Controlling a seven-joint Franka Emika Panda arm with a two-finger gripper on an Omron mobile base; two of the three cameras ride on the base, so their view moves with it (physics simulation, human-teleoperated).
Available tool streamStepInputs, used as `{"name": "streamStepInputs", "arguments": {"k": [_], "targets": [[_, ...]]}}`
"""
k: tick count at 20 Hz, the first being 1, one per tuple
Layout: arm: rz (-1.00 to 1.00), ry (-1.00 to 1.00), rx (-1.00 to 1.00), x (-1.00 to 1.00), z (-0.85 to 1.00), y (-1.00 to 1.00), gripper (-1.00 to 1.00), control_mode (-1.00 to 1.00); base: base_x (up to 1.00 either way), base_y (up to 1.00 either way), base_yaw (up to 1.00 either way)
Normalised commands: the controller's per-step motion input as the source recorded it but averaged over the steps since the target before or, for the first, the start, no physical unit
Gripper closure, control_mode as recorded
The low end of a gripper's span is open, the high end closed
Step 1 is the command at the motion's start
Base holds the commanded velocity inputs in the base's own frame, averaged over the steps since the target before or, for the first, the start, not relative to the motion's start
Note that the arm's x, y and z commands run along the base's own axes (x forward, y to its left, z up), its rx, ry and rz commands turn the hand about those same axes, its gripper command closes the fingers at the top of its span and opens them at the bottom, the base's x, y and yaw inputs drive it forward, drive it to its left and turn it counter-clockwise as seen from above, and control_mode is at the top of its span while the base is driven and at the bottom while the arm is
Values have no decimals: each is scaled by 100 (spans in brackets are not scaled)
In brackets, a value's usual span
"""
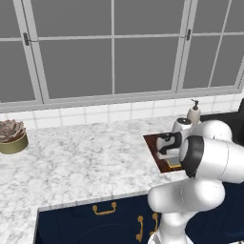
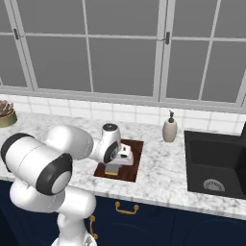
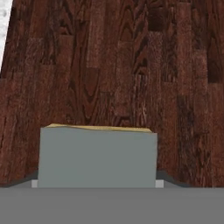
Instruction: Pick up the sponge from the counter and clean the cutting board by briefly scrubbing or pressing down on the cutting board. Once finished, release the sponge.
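Now the claw (image 2: 114, 169) is squeezing the sponge (image 3: 97, 155) by its two sides, pressing it on the cutting board (image 2: 133, 161). Soft and light, it is probably squashing easily.

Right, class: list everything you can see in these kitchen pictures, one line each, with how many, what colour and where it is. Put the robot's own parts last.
Cutting board: one, dark reddish-brown wood, on the counter left of the sink.
Sponge: one, grey-green over yellow, on the cutting board between the fingers.
Counter: one, white-and-grey marble, over navy cabinets.
Soap dispenser: one, beige with a dark pump, by the wall beside the sink.
Sink: one, black, set in the counter at the right.
Potted succulent: one, reddish leaves in an olive pot, far left of the counter.
Cabinet handles: gold, on the navy fronts.
Windows: grey panes, pale frames, above the tiled wall.
Arm: one, white with dark joints.
Gripper: one, down on the board, shut on the sponge.
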Motion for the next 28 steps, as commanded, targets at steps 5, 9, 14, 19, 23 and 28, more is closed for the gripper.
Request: {"name": "streamStepInputs", "arguments": {"k": [5, 9, 14, 19, 23, 28], "targets": [[0, -6, 0, 0, -11, -6, 100, -100, 0, 0, 0], [0, -6, 0, 12, -5, 0, 100, -100, 0, 0, 0], [0, -5, -1, 30, -1, 0, 100, -100, 0, 0, 0], [0, -3, 0, 43, -14, 0, 100, -100, 0, 0, 0], [0, -8, 0, 47, -21, 0, 100, -100, 0, 0, 0], [0, -11, 0, 45, -13, 0, 100, -100, 0, 0, 0]]}}
